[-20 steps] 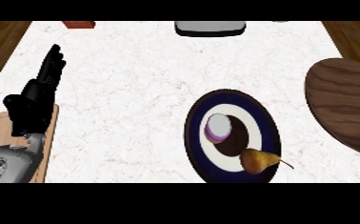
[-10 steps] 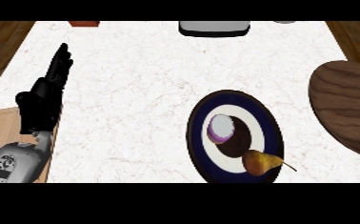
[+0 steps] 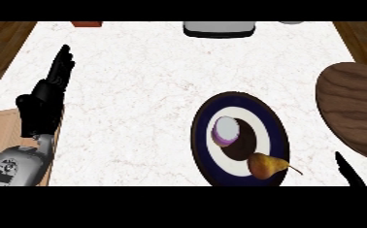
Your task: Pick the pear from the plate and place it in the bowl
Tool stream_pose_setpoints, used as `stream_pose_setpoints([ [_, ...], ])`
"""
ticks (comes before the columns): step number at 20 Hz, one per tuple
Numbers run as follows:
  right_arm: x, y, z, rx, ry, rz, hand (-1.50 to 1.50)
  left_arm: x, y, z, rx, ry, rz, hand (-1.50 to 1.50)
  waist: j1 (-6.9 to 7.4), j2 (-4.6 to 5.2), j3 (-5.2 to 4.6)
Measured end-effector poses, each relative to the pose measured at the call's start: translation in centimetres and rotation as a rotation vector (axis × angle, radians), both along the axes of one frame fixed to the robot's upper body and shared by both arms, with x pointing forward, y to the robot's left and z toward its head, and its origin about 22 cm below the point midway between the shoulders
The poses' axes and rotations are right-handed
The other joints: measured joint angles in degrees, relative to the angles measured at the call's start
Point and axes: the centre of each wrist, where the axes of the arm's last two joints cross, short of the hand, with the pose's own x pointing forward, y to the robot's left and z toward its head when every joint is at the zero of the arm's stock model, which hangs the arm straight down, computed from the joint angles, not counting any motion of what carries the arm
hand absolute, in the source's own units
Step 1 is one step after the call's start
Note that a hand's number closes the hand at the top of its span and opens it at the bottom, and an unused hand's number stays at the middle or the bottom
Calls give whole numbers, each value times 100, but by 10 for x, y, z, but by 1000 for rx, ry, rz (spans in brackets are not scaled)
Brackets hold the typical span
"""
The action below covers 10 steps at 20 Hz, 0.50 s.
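So the left hand [image 3: 44,101] is sitting over at the left edge of the white marbled counter [image 3: 143,105], fingers stretched out straight and pointing up the view, holding nothing. Its grey forearm [image 3: 22,166] is coming in from the bottom left corner, over what looks like a tan wooden strip [image 3: 13,125] along that side. It's well apart from everything that matters here.

The right hand [image 3: 350,171] is only peeking in at the bottom right corner, just a thin black sliver of it. Can't tell how its fingers are set from that little bit. It's near the plate but not touching anything I can see.

The pear [image 3: 267,165] is lying on its side at the lower right part of the plate [image 3: 204,125], stem pointing right toward the plate's rim. The plate is dark blue rimmed with a white ring and a dark middle. Also sitting on it, just up and left of the pear, is a roundish white and purple thing [image 3: 227,130], couldn't say what it is. It's near the pear, with a small dark gap between them as far as I can see.

The bowl [image 3: 347,105] is the big dark wooden shape getting cut off by the right edge, just up and right of the plate, not touching it.

Along the far edge of the counter there's a grey and dark boxy object [image 3: 219,28], a small red thing [image 3: 87,24] toward the left, and a pale bit [image 3: 290,22] toward the right. All well apart from the plate.
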Motion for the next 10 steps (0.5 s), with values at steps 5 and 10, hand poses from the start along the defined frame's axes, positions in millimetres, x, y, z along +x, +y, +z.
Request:
stream_pose_setpoints([
  [5, 20, 15, -8, -29, 93, -2, -150, 5, -7, 0, -4, -1, 2, 0, -19, -3, 2],
  [10, 39, 28, -23, -38, 114, -9, -150, 6, -8, -2, -1, 2, 6, 0, -33, -7, 5],
])
